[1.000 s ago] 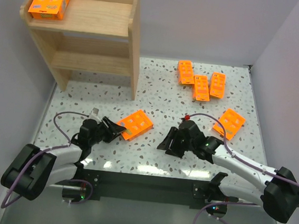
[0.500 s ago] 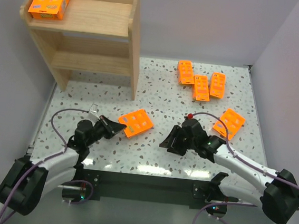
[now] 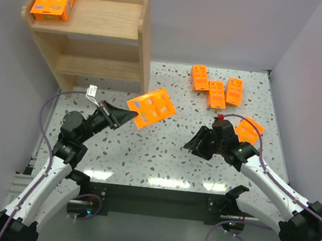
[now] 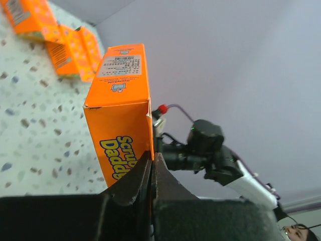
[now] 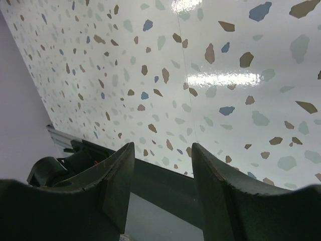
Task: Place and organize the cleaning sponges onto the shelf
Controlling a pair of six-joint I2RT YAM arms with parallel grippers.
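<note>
My left gripper (image 3: 126, 115) is shut on the edge of an orange sponge pack (image 3: 151, 107) and holds it in the air right of the wooden shelf (image 3: 101, 35). In the left wrist view the jaws (image 4: 152, 156) pinch the pack (image 4: 120, 115) by its lower corner. One pack (image 3: 53, 2) lies on the shelf's top tier at the left. Three packs (image 3: 216, 89) lie at the back right of the table, and one more (image 3: 249, 131) lies by the right arm. My right gripper (image 3: 197, 145) is open and empty, low over the table (image 5: 163, 150).
The speckled table top (image 3: 164, 149) ends at a dark front rail (image 3: 159, 197). The shelf's lower tier (image 3: 100, 66) holds nothing that I can see. Walls close the left, back and right sides.
My left gripper has lifted the orange pack off the table and carried it up and back, toward the shelf. My right gripper has shifted to the right, closer to the nearby pack.
</note>
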